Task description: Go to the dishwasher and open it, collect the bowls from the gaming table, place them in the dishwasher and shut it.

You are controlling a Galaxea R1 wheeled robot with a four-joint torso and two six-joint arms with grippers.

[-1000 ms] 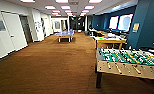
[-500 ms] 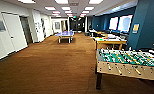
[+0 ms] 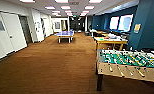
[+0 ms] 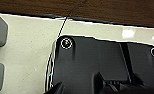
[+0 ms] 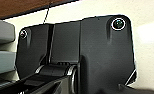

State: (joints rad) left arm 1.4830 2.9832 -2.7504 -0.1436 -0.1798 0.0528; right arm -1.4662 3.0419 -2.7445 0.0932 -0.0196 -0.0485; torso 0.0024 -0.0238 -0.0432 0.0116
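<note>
Robot faces down a carpeted hall. Gaming table (image 3: pixel 110 40), yellow-trimmed, sits right of centre, beyond the foosball table (image 3: pixel 129 62) at lower right. Bowls not discernible. Claw states: cannot tell.

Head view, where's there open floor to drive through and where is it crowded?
Free: the wide brown carpet between the white wall with doors and the green-field foosball table. Crowded: the right side, with the yellow-trimmed table behind it.
</note>
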